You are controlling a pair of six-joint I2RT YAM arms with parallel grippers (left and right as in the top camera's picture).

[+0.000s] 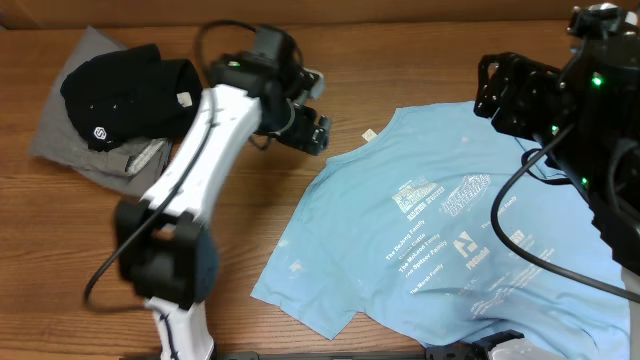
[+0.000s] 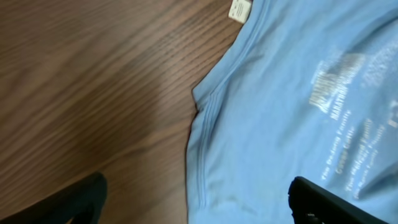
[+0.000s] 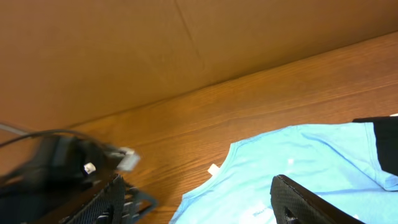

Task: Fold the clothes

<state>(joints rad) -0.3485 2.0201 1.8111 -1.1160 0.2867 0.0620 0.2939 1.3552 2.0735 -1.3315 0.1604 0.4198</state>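
left hand [image 1: 318,130] gapes beside shirt [image 1: 450,230], clothes pile [image 1: 110,100] apart.

T-shirt [image 1: 440,250] spread right on table [image 1: 60,250], clothes pile [image 1: 120,95] at back left

Four garments [image 1: 440,250], two arms [image 1: 205,140]

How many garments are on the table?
4: a blue T-shirt spread at right, a black garment by its right side, and a black garment at far left lying on a grey garment. More may be hidden beneath.
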